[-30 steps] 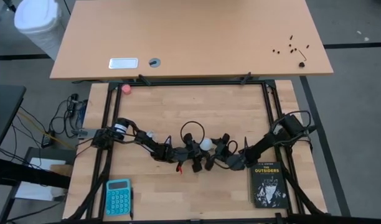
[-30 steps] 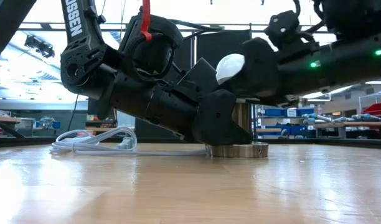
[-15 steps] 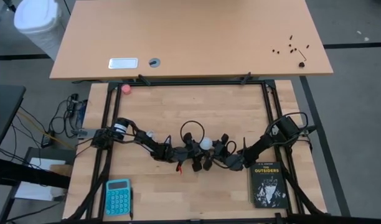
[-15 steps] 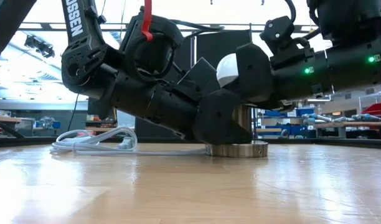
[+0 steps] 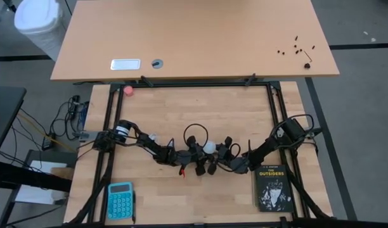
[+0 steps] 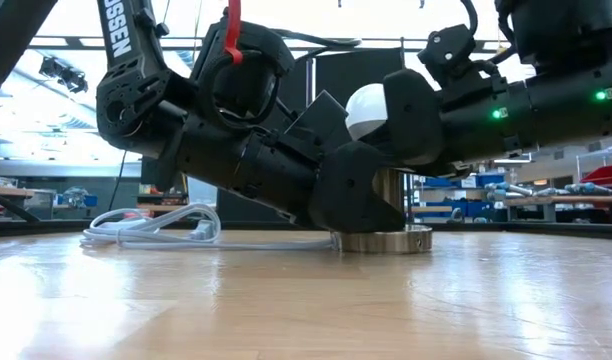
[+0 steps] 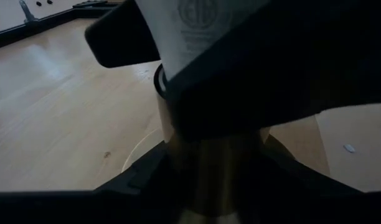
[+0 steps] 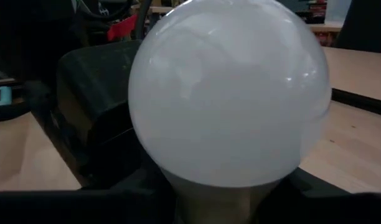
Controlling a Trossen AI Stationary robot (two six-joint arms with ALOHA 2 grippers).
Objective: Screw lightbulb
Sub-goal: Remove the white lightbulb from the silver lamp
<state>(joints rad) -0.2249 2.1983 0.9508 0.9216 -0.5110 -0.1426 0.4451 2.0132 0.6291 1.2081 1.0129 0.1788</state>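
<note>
The white lightbulb (image 5: 208, 147) stands upright with its base in the brass socket (image 6: 391, 192), whose round metal foot (image 6: 383, 240) rests on the table. The frosted globe fills the right wrist view (image 8: 231, 93). My left gripper (image 5: 201, 158) comes from the table's left and is shut on the socket, low down. My right gripper (image 5: 218, 154) comes from the right and is shut on the bulb. The socket's white cord (image 6: 151, 228) lies coiled on the table. My left gripper pinches the socket's brass barrel (image 7: 209, 168) between its two fingers, just above the foot. The fingers (image 6: 356, 195) slant down from the table's left. The socket stands upright with its foot on the table. My right gripper has the bulb's tapering neck (image 7: 190, 28) between its two fingers, below the globe. It comes nearly level from the table's right. One finger (image 7: 122, 40) shows beside the neck. The bulb stands upright in the socket.
A black book (image 5: 272, 188) lies near the front right. A blue calculator (image 5: 120, 199) lies at the front left. A pink ball (image 5: 129, 90) sits at the far left. A separate desk (image 5: 194, 38) stands beyond the far edge.
My right gripper has shifted a little toward the table's left, closer around the bulb, and now covers less of the globe in the low view. The bulb and the socket have stayed where they were.
</note>
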